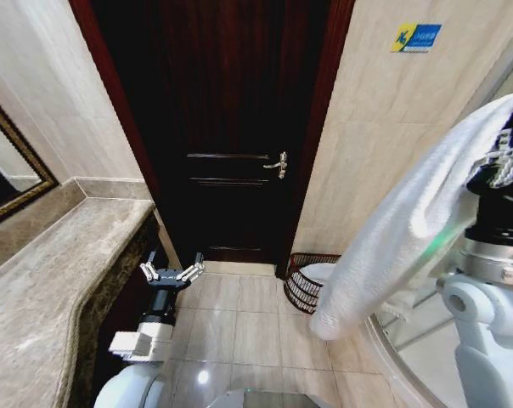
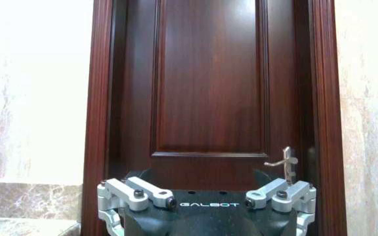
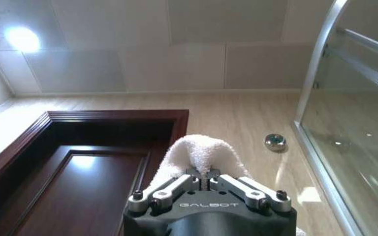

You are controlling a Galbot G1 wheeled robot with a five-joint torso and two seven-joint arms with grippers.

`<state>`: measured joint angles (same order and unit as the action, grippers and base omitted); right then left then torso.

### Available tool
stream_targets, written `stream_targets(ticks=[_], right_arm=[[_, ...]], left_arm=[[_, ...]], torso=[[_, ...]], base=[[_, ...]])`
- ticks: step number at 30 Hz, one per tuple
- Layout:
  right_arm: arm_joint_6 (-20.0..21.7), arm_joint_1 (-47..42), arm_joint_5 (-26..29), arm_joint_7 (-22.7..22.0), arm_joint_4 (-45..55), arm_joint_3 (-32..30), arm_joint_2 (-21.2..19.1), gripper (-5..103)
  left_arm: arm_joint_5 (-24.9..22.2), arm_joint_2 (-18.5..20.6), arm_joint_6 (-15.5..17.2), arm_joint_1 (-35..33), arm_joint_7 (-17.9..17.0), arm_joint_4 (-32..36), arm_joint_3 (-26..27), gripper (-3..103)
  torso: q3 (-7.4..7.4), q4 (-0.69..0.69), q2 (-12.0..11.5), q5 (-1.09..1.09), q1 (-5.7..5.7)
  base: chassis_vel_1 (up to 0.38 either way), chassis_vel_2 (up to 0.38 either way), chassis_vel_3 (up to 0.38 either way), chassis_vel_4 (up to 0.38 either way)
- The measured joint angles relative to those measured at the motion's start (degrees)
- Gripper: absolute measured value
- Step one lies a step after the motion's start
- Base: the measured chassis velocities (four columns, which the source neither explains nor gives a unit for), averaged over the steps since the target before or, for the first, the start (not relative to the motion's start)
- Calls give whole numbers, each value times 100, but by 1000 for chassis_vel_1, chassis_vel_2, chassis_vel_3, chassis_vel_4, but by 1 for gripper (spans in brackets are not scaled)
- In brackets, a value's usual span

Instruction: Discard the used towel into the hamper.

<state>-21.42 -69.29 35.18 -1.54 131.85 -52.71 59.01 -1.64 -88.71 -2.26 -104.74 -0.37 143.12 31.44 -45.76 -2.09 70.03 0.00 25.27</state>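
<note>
My right gripper [image 3: 206, 180] has its jaws pinched tight on the white towel [image 1: 409, 212], held high so the cloth drapes down toward the floor. Its lower end hangs short of the hamper [image 1: 305, 285], which sits against the wall beside the door [image 1: 222, 127]. My left gripper [image 1: 171, 273] hangs low and spread empty beside the counter [image 1: 36, 280], open tile ahead.
</note>
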Motion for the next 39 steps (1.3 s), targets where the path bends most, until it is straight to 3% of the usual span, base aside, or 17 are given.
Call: stream_targets(ticks=[21,33,39], right_arm=[[-77,-94,8,75,101,-17,-3,4],[-30,477,157,61,-194,0,-407,4],[-89,948,182,87,-834,111,-673,4]], left_arm=[[0,-1,0,1,0,0,0,100],[0,0,0,-2,0,0,0,100],[0,0,0,-1,0,0,0,100]], torso=[[-4,-4,-3,2,10],[1,-1,1,-1,-4],[-1,0,0,2,1]], base=[[-198,200,191,-198],[-18,25,-12,-2],[11,-27,-22,13]])
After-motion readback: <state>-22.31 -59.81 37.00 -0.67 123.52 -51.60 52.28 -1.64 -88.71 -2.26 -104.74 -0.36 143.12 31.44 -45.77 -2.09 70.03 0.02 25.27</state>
